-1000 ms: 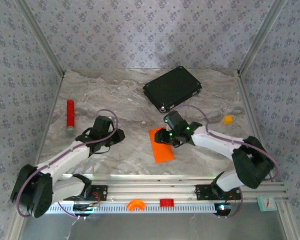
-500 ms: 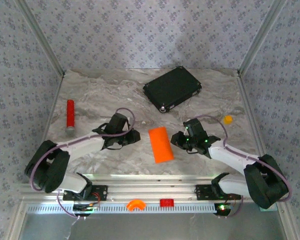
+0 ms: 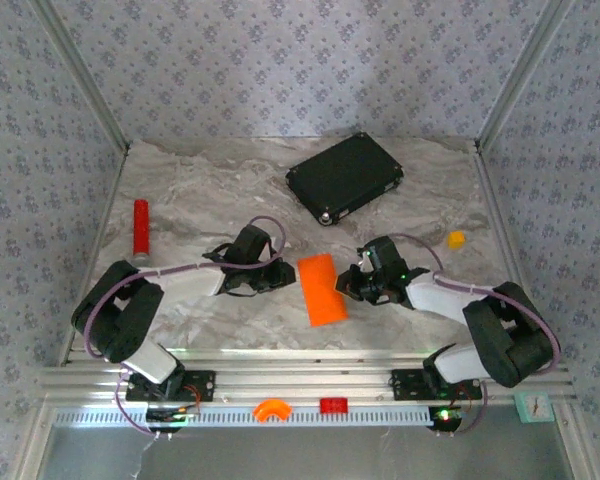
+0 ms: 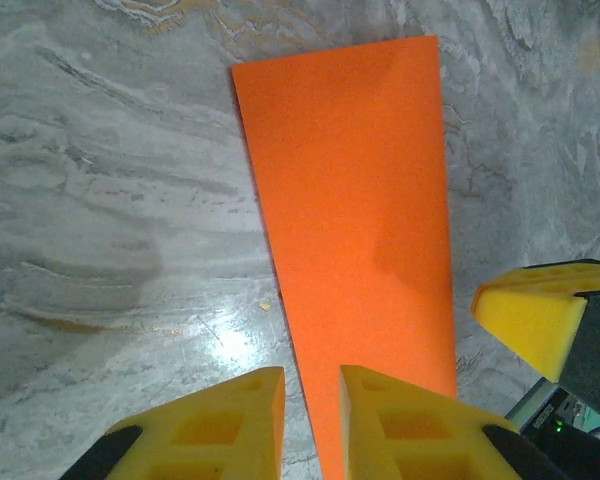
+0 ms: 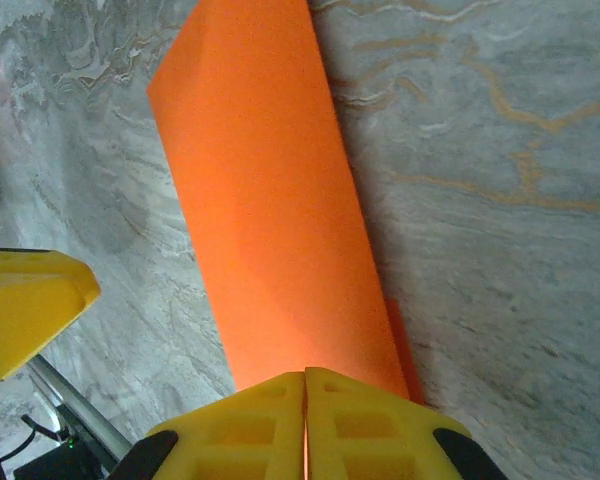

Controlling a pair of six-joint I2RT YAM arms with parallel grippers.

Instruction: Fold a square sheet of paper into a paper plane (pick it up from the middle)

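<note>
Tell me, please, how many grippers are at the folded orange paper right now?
2. The left gripper is at the left edge of the folded orange paper, slightly open. The right gripper is at its right edge, shut. Whether either pinches it is unclear.

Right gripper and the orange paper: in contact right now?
Touching. In the right wrist view the right gripper is shut, and the orange paper runs straight into the seam between its yellow fingers.
</note>
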